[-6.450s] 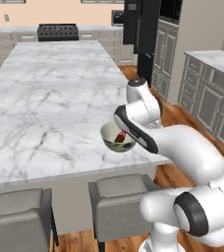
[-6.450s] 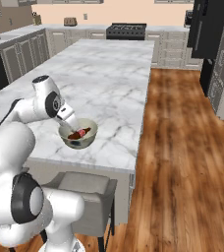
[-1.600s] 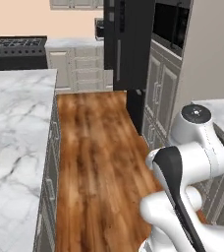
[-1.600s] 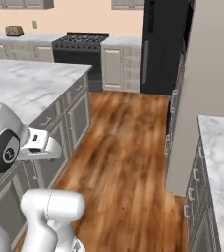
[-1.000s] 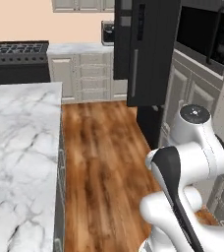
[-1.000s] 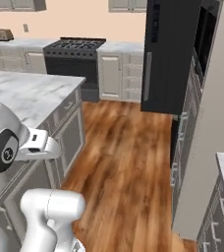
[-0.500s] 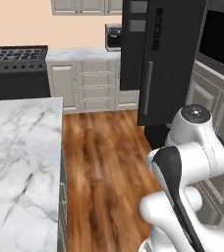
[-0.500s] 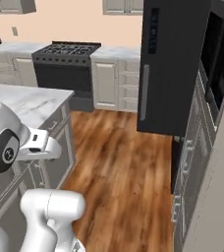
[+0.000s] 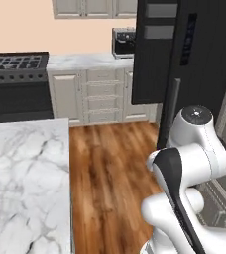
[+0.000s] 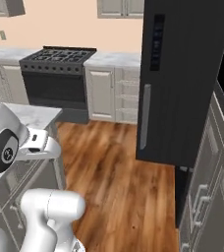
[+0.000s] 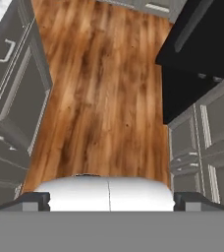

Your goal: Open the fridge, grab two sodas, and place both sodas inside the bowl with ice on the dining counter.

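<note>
Fridge (image 10: 182, 74) open, black, w/ grey handle (image 10: 143, 116); gripper (image 11: 109, 199) jaws wide, empty.

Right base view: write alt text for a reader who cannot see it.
A tall black fridge, a door open, with a grey bar handle, stands past a wood floor. A black stove sits to its left among pale cabinets.

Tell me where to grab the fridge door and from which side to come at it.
Take the grey vertical bar handle on the black fridge, about midway up. Come at it straight from the front, jaws spanning the bar sideways: it is a slim upright bar that appears to stand off the open door, so the fingers should slip around it. The gripper is open and holds nothing, aimed down at the wooden floor.
</note>
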Available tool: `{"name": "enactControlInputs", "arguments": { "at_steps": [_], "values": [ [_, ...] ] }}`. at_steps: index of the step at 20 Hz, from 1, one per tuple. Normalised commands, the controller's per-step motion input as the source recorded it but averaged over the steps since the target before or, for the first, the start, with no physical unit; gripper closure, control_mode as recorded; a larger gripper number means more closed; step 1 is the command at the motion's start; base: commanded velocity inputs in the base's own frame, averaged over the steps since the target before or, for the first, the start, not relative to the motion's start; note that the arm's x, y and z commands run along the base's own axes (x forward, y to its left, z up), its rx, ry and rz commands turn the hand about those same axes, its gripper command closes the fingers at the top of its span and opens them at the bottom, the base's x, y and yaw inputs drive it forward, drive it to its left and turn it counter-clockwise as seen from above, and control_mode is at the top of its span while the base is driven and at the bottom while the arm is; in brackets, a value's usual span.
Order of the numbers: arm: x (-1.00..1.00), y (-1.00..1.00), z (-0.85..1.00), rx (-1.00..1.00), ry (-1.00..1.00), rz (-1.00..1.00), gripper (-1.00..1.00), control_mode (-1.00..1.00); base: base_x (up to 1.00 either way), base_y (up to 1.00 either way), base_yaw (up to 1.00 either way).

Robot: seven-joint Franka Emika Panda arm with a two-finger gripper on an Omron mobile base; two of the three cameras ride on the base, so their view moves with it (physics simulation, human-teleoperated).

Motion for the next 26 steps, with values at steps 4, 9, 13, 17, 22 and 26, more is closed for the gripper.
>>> {"name": "enactControlInputs", "arguments": {
  "at_steps": [4,9,13,17,22,26],
  "values": [
    [0.0,0.0,0.0,0.0,0.0,0.0,-1.0,1.0,1.0,0.23,-0.01],
    [0.0,0.0,0.0,0.0,0.0,0.0,-1.0,1.0,0.73,0.21,-0.01],
    [0.0,0.0,0.0,0.0,0.0,0.0,-1.0,1.0,0.6,0.28,-0.04],
    [0.0,0.0,0.0,0.0,0.0,0.0,-1.0,1.0,0.81,0.33,-0.12],
    [0.0,0.0,0.0,0.0,0.0,0.0,-1.0,1.0,0.7,0.39,-0.2],
    [0.0,0.0,0.0,0.0,0.0,0.0,-1.0,1.0,0.68,0.44,-0.26]
  ]
}}
